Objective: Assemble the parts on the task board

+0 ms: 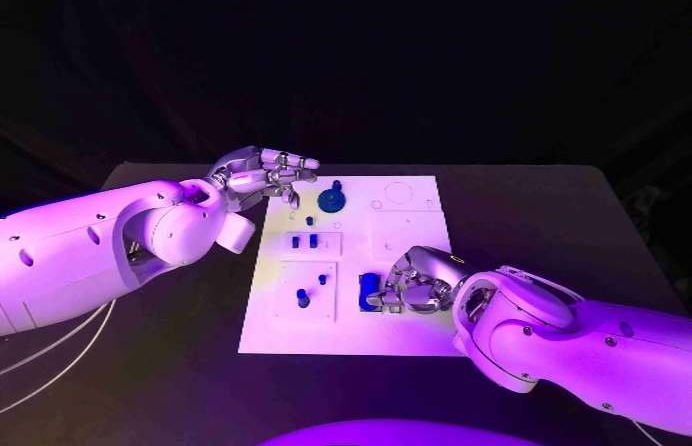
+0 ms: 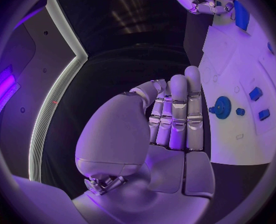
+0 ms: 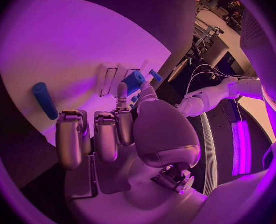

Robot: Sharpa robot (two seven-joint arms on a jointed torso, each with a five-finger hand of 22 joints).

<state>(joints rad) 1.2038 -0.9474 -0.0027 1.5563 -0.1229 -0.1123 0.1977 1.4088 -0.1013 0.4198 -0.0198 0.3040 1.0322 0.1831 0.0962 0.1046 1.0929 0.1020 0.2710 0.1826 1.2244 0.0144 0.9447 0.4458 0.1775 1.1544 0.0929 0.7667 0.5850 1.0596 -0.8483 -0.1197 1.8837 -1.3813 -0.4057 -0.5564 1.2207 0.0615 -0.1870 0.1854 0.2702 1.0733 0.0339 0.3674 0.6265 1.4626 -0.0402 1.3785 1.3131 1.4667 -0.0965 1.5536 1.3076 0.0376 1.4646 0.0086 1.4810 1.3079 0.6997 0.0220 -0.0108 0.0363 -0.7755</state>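
The white task board (image 1: pixel 411 228) lies mid-table. A blue gear (image 1: pixel 332 201) (image 2: pixel 222 107) stands near its far left corner, and my left hand (image 1: pixel 268 179) (image 2: pixel 172 118) hovers just left of it with straight fingers, holding nothing. My right hand (image 1: pixel 411 284) (image 3: pixel 110 129) hovers above the board's near right part. A long blue part (image 1: pixel 369 291) (image 2: pixel 240 15) (image 3: pixel 45 100) lies just off its curled fingers. Another blue piece (image 3: pixel 135 79) shows at the tips of its thumb and forefinger; I cannot tell whether it is pinched.
Small blue pegs (image 1: pixel 304 241) stand in a plate at the board's left, and two more (image 1: pixel 310 288) stand nearer me. Bare black table (image 1: pixel 548 216) surrounds the board. My two white forearms flank it on the left and right.
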